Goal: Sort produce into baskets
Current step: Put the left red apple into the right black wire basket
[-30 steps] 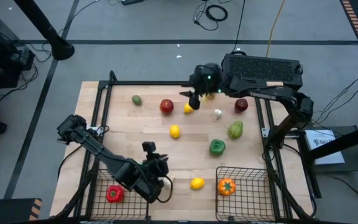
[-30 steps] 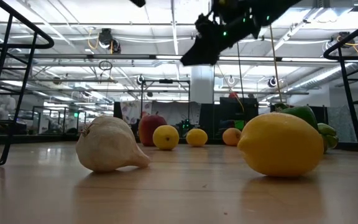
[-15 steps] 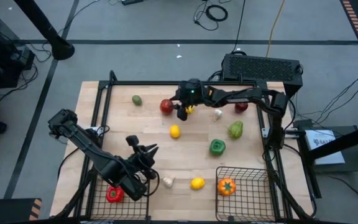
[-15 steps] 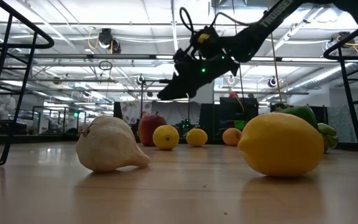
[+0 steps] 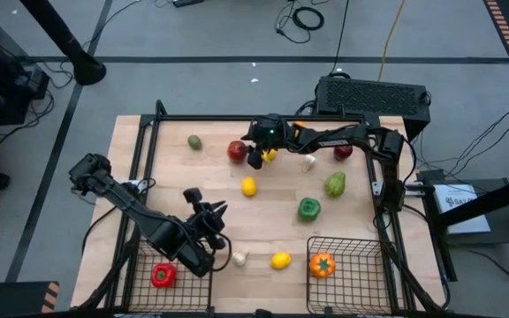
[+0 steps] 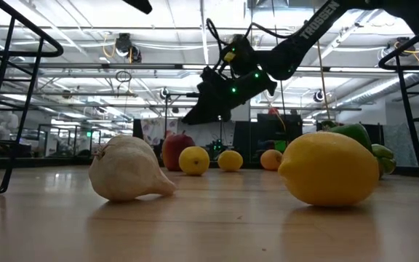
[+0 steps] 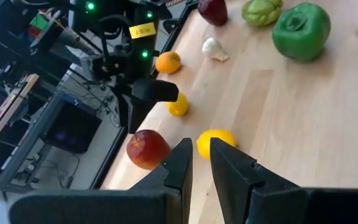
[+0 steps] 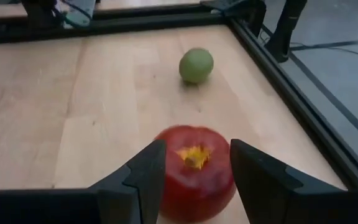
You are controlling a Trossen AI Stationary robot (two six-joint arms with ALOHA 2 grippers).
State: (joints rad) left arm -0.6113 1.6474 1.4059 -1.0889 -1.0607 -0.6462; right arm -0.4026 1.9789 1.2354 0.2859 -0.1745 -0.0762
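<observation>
Hovering near-left, left gripper (image 5: 212, 231) nearly clenched, empty, lifted off its basket (image 5: 131, 281) | red apple (image 5: 237, 151) far centre-left | right gripper (image 5: 254, 159) just reached it, fingers parted astride, ungrasped: pick imminent.

A robotics lab or industrial workshop. The low view looks past the pale wooden tabletop (image 6: 209, 225) into a wide hall with white ceiling light strips (image 6: 86, 44), exposed pipes and metal racks. From above, a grey concrete floor (image 5: 193, 79) surrounds the table, with black cables (image 5: 303, 18) at 12 o'clock and a black electronics box (image 5: 374, 95) at 1 o'clock.
</observation>
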